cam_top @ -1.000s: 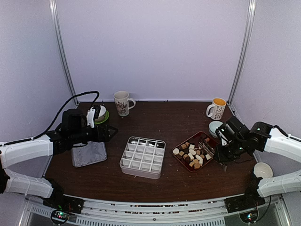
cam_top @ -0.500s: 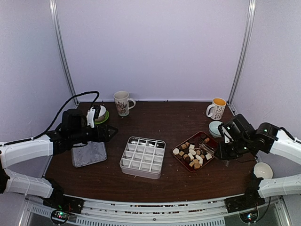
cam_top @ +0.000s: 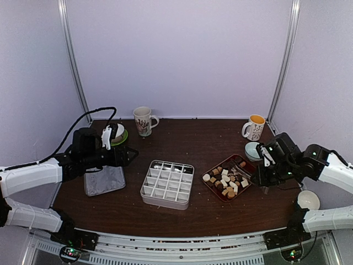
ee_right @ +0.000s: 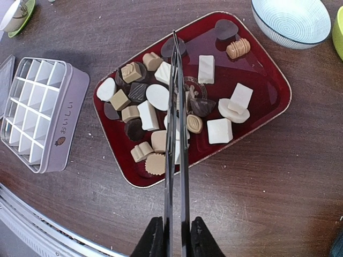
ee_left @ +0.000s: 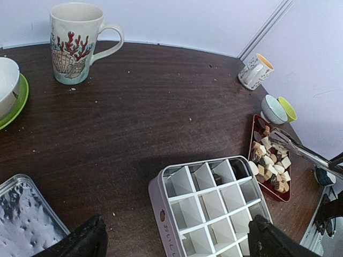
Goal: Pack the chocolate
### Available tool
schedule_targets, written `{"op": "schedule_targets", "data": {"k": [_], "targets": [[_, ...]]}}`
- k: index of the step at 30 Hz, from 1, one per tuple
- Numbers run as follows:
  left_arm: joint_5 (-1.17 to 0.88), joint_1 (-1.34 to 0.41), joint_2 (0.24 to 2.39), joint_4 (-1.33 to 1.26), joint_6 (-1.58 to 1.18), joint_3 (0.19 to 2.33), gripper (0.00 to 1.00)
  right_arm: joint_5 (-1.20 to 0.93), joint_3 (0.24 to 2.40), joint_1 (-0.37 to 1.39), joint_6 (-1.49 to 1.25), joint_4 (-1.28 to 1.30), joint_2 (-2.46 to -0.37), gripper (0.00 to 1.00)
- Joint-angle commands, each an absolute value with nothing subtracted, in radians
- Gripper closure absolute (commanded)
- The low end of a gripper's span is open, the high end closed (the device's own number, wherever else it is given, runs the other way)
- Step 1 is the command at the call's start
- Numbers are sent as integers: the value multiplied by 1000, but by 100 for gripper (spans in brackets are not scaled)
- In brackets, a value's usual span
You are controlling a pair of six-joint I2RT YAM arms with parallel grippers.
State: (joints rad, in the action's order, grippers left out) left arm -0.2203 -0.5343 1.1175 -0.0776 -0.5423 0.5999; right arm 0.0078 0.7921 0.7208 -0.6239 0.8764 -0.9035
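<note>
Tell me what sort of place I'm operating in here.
Probably a robot test booth: plain pale panel walls with metal corner posts enclose a dark brown wooden table staged with brown, tan and white chocolates on a red tray and a divided white tin.

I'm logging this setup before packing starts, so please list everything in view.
chocolates: many, dark brown, tan and white, on the tray
red tray: one, right of centre
divided box: one, pale grey, table centre
lid: one, silver, left of the box
shell mug: one, cream, at the back
orange-lined mug: one, white, back right
white bowl: one, on a green saucer, back left
striped bowl: one, blue-white, beside the tray
green dish: one, next to the striped bowl
small bowl: one, white, far right
tongs: one pair, metal, over the tray
table: one, dark brown
left gripper: black, open, left of the box
right gripper: black, shut on the tongs
</note>
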Motion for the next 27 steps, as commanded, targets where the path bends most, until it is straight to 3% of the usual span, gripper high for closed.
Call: {"op": "schedule_targets", "data": {"k": [1,27], "targets": [[-221,-540,1113,-112,-538,597,6,-5,816,713,-608,844,-887,82],[-250,-546,1134,-118,-552,601,6,-220,738,714,-613,698,-808,82]]}}
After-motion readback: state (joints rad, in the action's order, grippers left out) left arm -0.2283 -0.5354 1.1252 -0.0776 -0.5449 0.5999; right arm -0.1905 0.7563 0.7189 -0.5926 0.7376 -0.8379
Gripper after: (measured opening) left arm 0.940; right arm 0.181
